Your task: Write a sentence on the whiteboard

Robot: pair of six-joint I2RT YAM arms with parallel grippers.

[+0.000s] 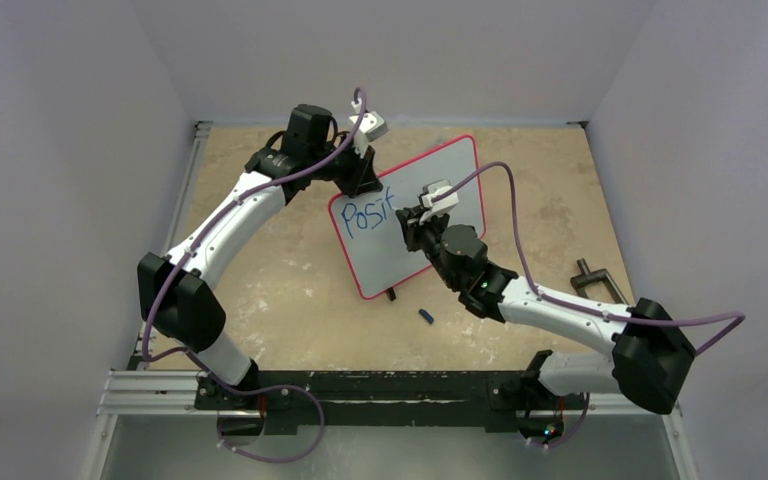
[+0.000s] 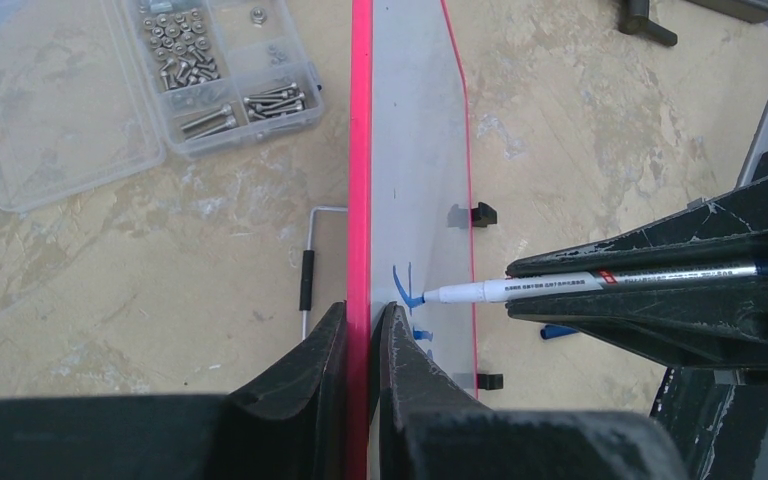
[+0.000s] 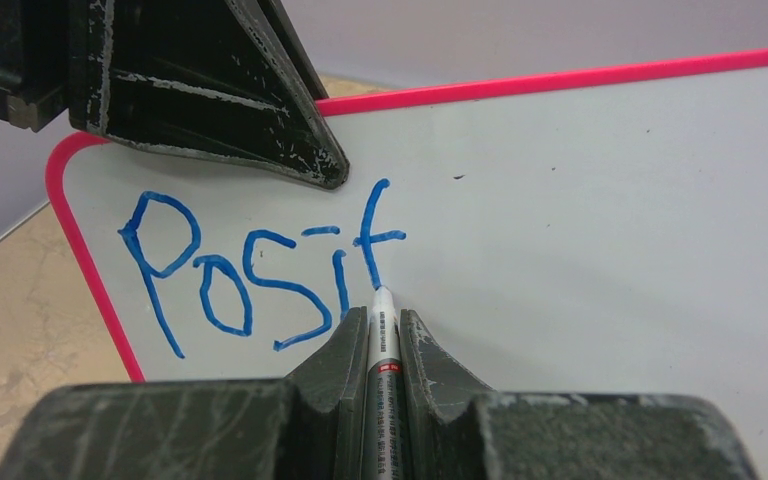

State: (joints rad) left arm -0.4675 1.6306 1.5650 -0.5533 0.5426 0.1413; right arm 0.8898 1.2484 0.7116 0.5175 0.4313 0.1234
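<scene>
The whiteboard, glossy white with a thin red frame, stands tilted on edge in the middle of the table. My left gripper is shut on its top-left rim; the left wrist view shows both fingers pinching the red frame. My right gripper is shut on a white marker with blue ink. The marker tip touches the whiteboard at the foot of the last letter. Blue writing on it reads "Posit". From the left wrist, the marker meets the board face from the right.
A clear plastic box of screws and nuts and a hex key lie behind the board. The blue marker cap lies on the table near the board's lower corner. A black clamp sits at the right. Black clip feet hold the board's lower edge.
</scene>
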